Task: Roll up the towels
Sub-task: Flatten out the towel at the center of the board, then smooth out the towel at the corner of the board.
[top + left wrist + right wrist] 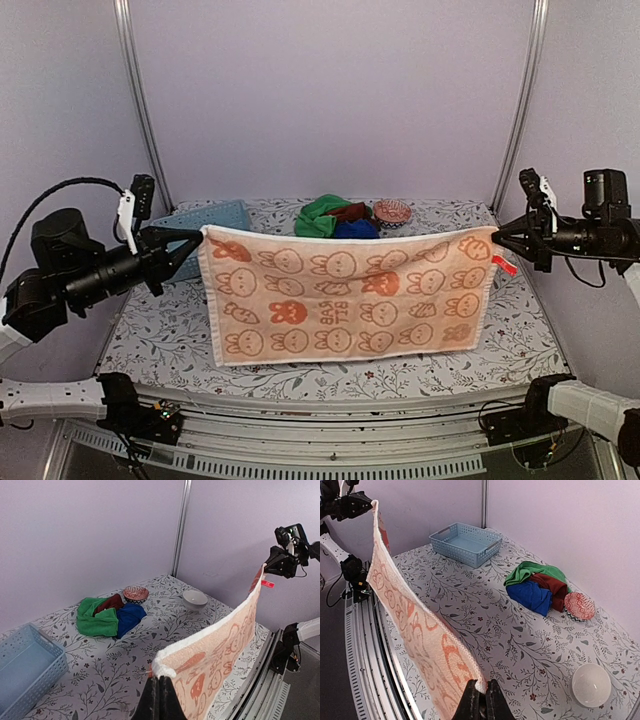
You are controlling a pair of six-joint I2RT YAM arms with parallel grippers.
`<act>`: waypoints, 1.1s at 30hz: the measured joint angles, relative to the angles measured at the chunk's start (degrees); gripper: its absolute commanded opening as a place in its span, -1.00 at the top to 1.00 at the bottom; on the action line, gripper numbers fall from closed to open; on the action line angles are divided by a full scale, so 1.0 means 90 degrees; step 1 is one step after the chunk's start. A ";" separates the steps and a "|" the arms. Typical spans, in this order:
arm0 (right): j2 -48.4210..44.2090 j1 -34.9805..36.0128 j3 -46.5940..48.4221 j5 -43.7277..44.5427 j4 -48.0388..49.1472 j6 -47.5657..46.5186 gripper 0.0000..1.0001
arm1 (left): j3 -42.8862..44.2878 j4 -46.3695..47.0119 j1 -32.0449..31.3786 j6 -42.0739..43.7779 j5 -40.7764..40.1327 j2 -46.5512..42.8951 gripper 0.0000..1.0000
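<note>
Orange bunny-print towel [345, 300] held up, stretched between both end effectors over the floral counter [160, 340].

Behind it at 12 o'clock, the green towel [318, 215], deep blue towel [355, 229] and rust-brown towel [350, 210] lie heaped, with a red-patterned bowl [392, 211] just beside them at 1 o'clock. A light blue basket [215, 215] sits at 10 o'clock. The left end effector [195, 243] is pinched tight on the towel's top left corner, the right end effector [497, 235] on its top right corner. The white bowl [590, 684] shows only in the wrist views.

The orange towel [340, 300] bears cream and orange rabbits; the green towel [535, 572], blue towel [532, 595] and rust-brown towel [552, 587] are plain, the basket [460, 554] light blue, the table [150, 340] grey-flowered white.
</note>
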 measured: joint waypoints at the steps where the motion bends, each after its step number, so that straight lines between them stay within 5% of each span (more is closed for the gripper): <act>1: 0.0005 0.0000 -0.0143 -0.0012 0.0029 -0.0002 0.95 | -0.0046 0.0010 -0.0002 -0.0117 -0.0046 0.0010 1.00; 8: 0.1902 0.0000 -0.0855 0.0622 0.0979 0.0503 0.93 | -0.0410 -0.0017 0.0634 -0.0828 -0.0352 0.2067 1.00; 10: 0.2759 0.0019 -0.0746 0.0833 0.1319 0.0687 0.70 | -0.0398 0.0134 0.1069 -0.0877 -0.0306 0.2973 1.00; 14: 0.4767 0.0141 0.0197 0.1404 0.1812 0.0971 0.32 | 0.0131 0.0357 0.2079 -0.0889 -0.0032 0.4974 0.42; 18: 0.5950 0.0165 0.1253 0.1967 0.1926 0.1212 0.10 | 0.1311 0.0197 0.2589 -0.0930 -0.0061 0.6569 0.14; 21: 0.5799 0.0160 0.1302 0.2137 0.1967 0.1275 0.10 | 0.1445 0.0090 0.2640 -0.0959 -0.0119 0.6543 0.08; 27: 0.3942 0.0170 -0.0180 0.2084 0.2011 0.0984 0.17 | 0.0758 -0.0129 0.2412 -0.1207 -0.0005 0.5180 0.15; 33: 0.2637 0.0325 -0.1552 0.2018 0.1552 0.0148 0.29 | 0.0078 -0.0702 0.1962 -0.1472 0.0724 0.4478 0.77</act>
